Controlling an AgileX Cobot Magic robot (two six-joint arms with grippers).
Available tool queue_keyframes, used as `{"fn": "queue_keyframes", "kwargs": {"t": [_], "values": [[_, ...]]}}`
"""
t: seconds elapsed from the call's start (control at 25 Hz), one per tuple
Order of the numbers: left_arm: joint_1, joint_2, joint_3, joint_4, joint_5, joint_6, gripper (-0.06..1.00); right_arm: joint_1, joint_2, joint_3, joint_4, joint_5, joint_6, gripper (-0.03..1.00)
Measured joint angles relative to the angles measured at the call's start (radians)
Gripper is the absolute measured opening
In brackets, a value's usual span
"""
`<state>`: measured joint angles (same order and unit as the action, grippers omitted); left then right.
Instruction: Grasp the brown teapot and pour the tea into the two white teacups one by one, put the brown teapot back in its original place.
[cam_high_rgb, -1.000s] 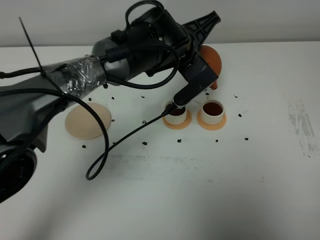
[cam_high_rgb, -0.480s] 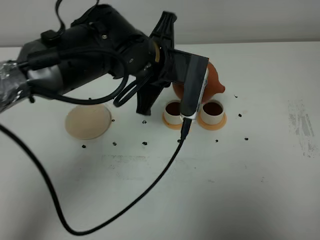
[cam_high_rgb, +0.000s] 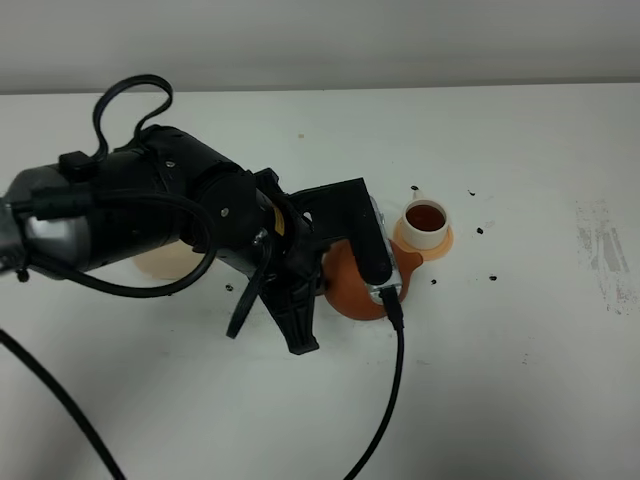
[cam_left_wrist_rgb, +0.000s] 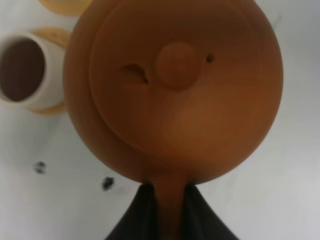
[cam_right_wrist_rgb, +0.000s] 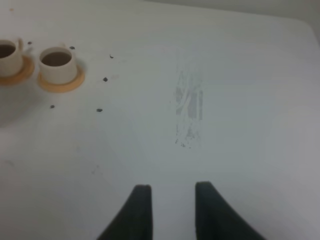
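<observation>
My left gripper (cam_left_wrist_rgb: 169, 192) is shut on the loop handle of the brown teapot (cam_left_wrist_rgb: 175, 90), which I see from above its knobbed lid. In the exterior high view the teapot (cam_high_rgb: 350, 288) hangs under the left arm, just front-left of the right white teacup (cam_high_rgb: 425, 222), which holds dark tea on an orange coaster. The other teacup is hidden there by the arm; it shows in the left wrist view (cam_left_wrist_rgb: 22, 70), filled with tea. The pale beige saucer (cam_high_rgb: 165, 266) is mostly covered by the arm. My right gripper (cam_right_wrist_rgb: 170, 210) is open and empty; both teacups (cam_right_wrist_rgb: 56, 62) show far off in its view.
Small dark specks (cam_high_rgb: 492, 277) lie scattered on the white table around the coasters. A black cable (cam_high_rgb: 395, 380) hangs from the left wrist toward the front edge. A grey scuffed patch (cam_high_rgb: 605, 250) marks the table at the right.
The left arm has swung the teapot from behind the cups forward and left, and lower. It now covers the left cup and most of the saucer.
</observation>
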<state>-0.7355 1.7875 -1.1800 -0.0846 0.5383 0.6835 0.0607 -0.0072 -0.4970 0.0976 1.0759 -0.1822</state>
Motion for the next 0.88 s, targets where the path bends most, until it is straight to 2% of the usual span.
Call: {"fn": "queue_keyframes", "kwargs": {"t": [0.16,0.48,0.72,0.88], "values": [[0.0,0.072,0.001,-0.005,-0.019,-0.053,0.13,0.0,0.0,0.0,0.0,0.0,0.0,0.23],[0.0,0.131,0.003,-0.008,-0.03,-0.061,0.13,0.0,0.0,0.0,0.0,0.0,0.0,0.23],[0.005,0.046,0.003,-0.005,-0.027,-0.062,0.13,0.0,0.0,0.0,0.0,0.0,0.0,0.23],[0.062,-0.054,0.003,-0.006,-0.004,-0.077,0.13,0.0,0.0,0.0,0.0,0.0,0.0,0.23]]}}
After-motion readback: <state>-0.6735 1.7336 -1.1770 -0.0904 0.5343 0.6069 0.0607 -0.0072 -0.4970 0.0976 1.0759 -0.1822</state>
